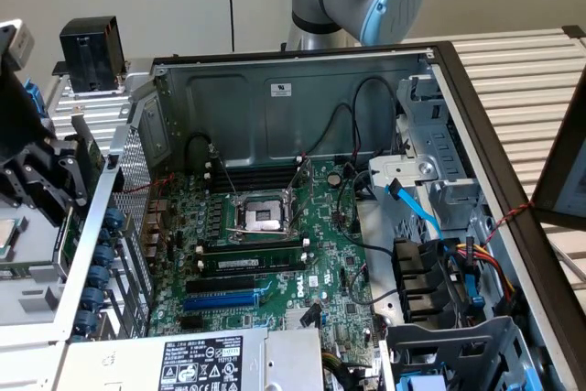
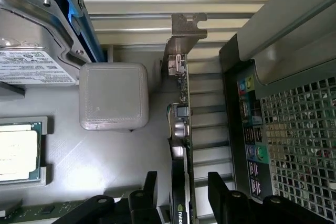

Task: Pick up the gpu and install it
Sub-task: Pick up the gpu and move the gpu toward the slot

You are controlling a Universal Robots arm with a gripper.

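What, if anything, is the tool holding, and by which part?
Nothing is held: the open tool straddles the gpu, with a gap between each finger and the card.

Exterior above case [image 1: 275,116]; wrist over gpu [image 2: 181,129]

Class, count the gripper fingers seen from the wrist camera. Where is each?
2. One finger stands beside the gpu toward the parts tray, the other finger toward the computer case; neither touches it. None looks hidden.
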